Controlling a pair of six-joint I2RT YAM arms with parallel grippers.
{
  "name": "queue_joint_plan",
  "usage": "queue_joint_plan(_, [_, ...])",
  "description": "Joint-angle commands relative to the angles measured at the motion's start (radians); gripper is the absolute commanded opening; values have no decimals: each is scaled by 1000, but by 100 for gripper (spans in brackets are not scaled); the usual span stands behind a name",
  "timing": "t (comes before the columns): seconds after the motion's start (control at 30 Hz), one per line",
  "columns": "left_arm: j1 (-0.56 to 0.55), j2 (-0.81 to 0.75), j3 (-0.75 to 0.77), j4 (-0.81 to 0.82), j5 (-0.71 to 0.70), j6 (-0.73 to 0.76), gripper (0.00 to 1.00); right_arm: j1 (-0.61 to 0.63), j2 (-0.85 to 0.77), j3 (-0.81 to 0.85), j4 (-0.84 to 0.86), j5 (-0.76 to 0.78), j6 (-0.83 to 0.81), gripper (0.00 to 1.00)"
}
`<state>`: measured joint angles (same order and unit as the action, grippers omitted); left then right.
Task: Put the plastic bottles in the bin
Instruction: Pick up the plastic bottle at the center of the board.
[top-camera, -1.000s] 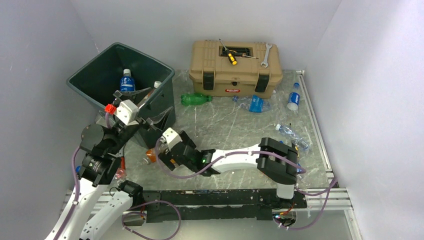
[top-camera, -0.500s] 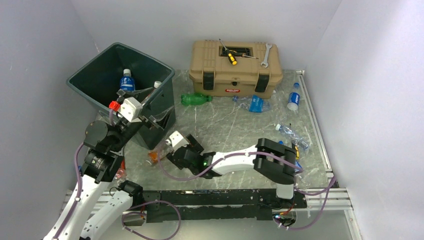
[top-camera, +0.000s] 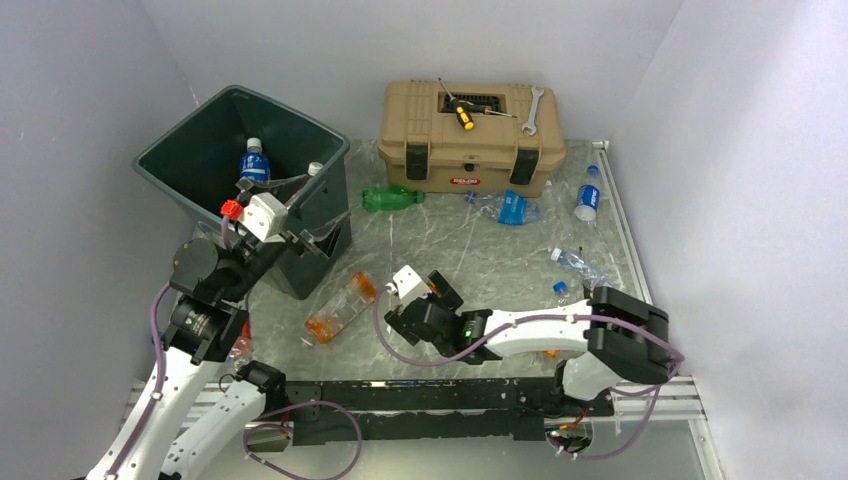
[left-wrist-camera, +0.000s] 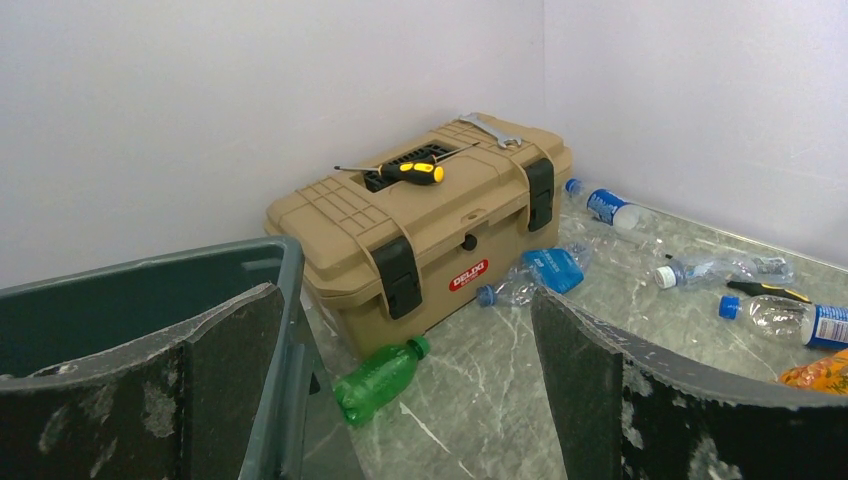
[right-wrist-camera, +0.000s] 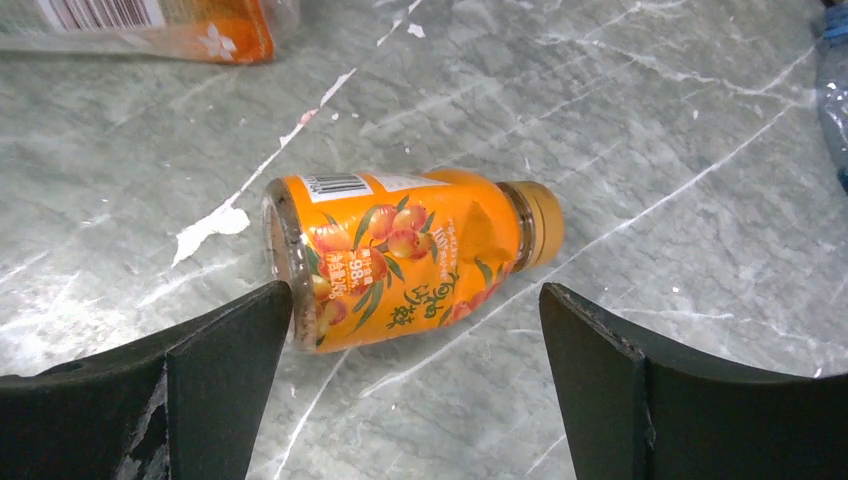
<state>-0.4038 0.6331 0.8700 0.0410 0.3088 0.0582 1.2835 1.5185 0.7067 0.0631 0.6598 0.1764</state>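
The right hand (right-wrist-camera: 415, 295) hangs low over the table with its two fingers spread wide and nothing held between them. Directly under it lies a small orange plastic bottle (right-wrist-camera: 400, 255) with a fruit-printed label and an orange cap. It rests on its side on the grey marbled table (right-wrist-camera: 650, 150) and, as far as I can see, neither finger touches it. Its length runs almost from one finger to the other, base toward one and cap toward the other.

A little beyond it lies a clear plastic bottle with orange ends (top-camera: 340, 308), also on its side, between the right hand and the tall dark green plastic bin (top-camera: 195, 155).

The left hand (left-wrist-camera: 405, 300) is also fully open and empty, and it hovers at the near rim of the bin. Inside the bin stands at least one bottle with a blue label (top-camera: 254, 165).

Further out, a green plastic bottle (top-camera: 390, 198) lies just in front of the tan toolbox (top-camera: 470, 135). Several clear bottles with blue labels are scattered toward the right side of the table.

I judge that the step in hand is the pick of the orange bottle, so the task is only partly done. The next move calls first for a turn of the wrist, so that the fingers close across the body and not end to end. Then the hand should go down, close gently and carry the bottle to the bin. A grip on base and cap could let the bottle slip out.
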Motion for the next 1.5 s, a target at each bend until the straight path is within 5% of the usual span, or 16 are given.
queue_joint_plan(0.0, [-5,5,0,37,9,-18,99,0,-110,37,-89,-36,40,100])
queue_joint_plan(0.2, [-7,1,-2,38,8,-17,99,-31,-242,124,-275,-73,313,100])
queue_joint_plan(0.43, [-9,3,-3,42,9,-25,99,-225,-326,67,-374,-201,997,100])
queue_joint_plan(0.73, [-10,12,-8,50,1,-33,100,-234,-266,30,-405,-277,1380,100])
queue_joint_plan(1.47, [-35,5,-16,53,-11,-25,100,-287,31,22,-190,-401,1484,98])
